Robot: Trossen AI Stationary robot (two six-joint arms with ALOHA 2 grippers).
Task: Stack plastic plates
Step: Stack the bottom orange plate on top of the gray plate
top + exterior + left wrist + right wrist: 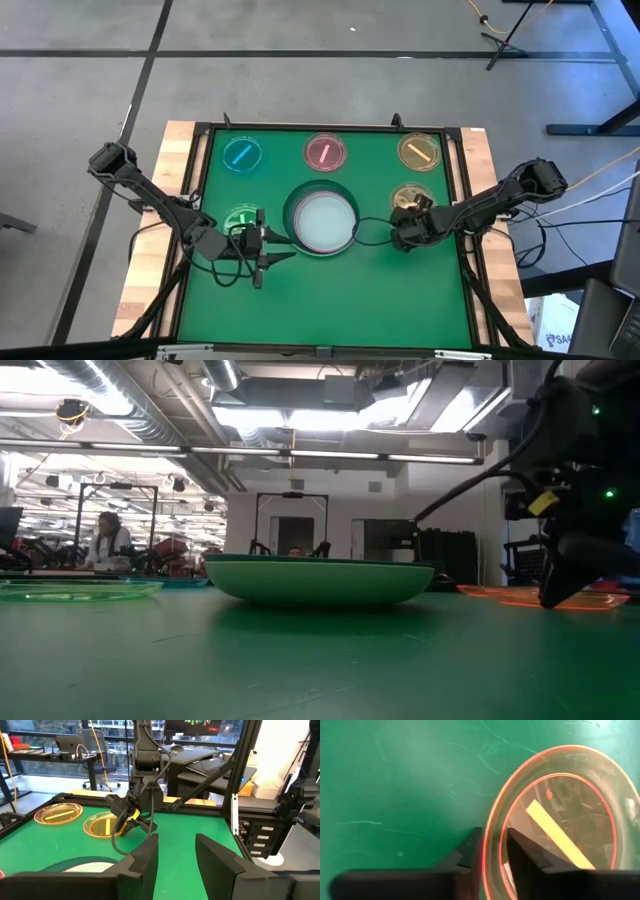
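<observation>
Table: green mat point(330, 290) inside a dark frame, on a wooden top.
Big plates: stacked at the mat's centre, the pale plate point(324, 221) on top inside a dark green rim (in the low view the stack point(318, 580) reads as one green bowl shape).
Small plates, far row: blue plate point(242, 154), pink plate point(326, 152) and amber plate point(419, 151), well apart from one another.
Green small plate point(240, 217): just left of the stack, beside the left gripper.
Brown small plate point(411, 199): right of the stack, its rim between the right gripper's fingers.
Right gripper point(493, 851): low on the mat, fingers narrowly parted astride the brown plate's rim, one finger inside and one outside (whether they press on it, I cannot tell).
Left gripper point(176, 851): just left of the stack, fingers point(150, 852) spread apart, holding nothing.
</observation>
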